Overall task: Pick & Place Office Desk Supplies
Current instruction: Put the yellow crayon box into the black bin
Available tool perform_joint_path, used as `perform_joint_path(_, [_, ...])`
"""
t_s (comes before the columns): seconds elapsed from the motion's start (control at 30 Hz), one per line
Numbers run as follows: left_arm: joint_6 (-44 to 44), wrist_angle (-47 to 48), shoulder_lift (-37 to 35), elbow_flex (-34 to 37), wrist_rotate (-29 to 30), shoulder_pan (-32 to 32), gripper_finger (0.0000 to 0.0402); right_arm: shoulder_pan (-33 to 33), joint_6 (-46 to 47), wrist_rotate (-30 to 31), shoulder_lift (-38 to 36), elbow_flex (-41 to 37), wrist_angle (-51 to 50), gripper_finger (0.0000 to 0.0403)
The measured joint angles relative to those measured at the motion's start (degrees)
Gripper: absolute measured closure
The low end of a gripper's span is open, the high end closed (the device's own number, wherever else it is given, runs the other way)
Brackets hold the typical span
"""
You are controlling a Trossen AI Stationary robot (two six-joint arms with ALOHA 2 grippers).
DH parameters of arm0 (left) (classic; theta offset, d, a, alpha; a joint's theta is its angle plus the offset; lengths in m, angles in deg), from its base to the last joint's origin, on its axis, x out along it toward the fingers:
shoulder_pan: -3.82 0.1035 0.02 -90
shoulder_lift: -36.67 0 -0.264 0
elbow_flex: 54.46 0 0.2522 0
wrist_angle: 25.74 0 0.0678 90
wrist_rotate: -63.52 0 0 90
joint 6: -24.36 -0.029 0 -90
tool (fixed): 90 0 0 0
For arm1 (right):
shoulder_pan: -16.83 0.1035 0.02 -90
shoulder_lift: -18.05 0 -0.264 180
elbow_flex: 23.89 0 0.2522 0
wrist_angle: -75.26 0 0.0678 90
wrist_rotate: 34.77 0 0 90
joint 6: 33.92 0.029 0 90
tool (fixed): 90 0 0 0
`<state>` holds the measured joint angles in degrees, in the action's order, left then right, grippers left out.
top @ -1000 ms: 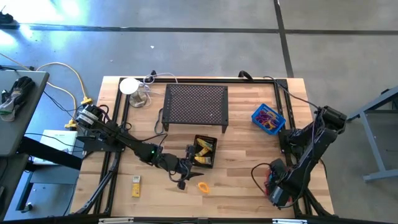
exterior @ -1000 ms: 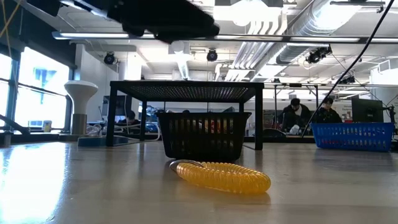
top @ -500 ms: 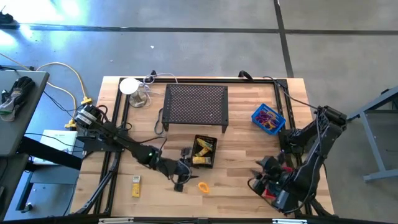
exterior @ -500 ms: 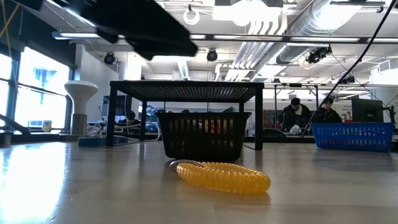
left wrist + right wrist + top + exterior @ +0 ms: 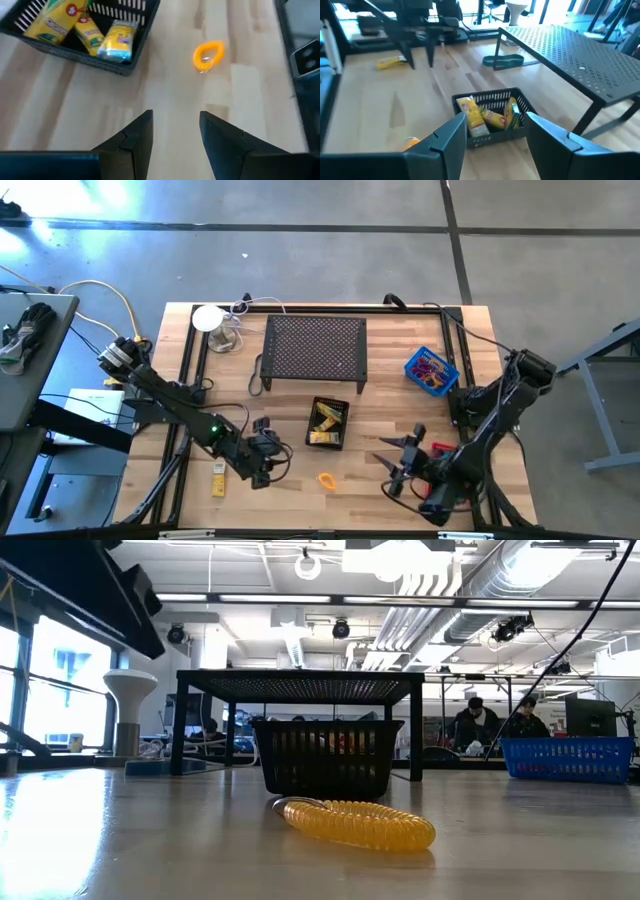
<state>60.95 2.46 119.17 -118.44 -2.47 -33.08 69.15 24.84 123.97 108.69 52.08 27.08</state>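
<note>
Yellow packets (image 5: 327,420) already fill the black basket (image 5: 329,423) at mid-desk, while an orange ring (image 5: 326,479) lies loose on the wood just in front of it and one more packet (image 5: 218,478) sits alone near the left front edge.

I judge this a between-picks moment: nothing is carried, and the ring or the stray packet looks like the next target.

My left pincer (image 5: 266,463) hangs low over bare desk (image 5: 380,405) between the stray packet and the ring, fingers (image 5: 137,135) parted and empty; its wrist view shows the ring ahead, beside the basket.

My right pincer (image 5: 398,465) is stretched in from the right front corner, pointing at the basket, jaws likewise apart with nothing between them.

Next, I'd say, one arm must drop over the ring, straddle it and close, then carry it to a basket. The blue basket (image 5: 431,371) at right rear holds coloured bits.
</note>
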Motion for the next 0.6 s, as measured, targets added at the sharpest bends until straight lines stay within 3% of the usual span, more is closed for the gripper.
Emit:
perform_joint_path(0.23, [6.9,-0.1,0.3,0.0,-6.5,-3.6,0.0245,-3.3,-12.2,-4.2,0.0,-4.8,13.7,0.0221])
perform_joint_path(0.4, [17.6,2.2,0.2,0.0,-10.6,-5.0,0.0245,-4.9,-19.1,-7.7,0.0,-5.2,19.7,0.0223])
perform_joint_path(0.6, [34.3,3.0,0.2,0.0,-22.9,-6.4,0.0245,-6.4,-24.2,-13.4,0.0,-5.2,23.4,0.0222])
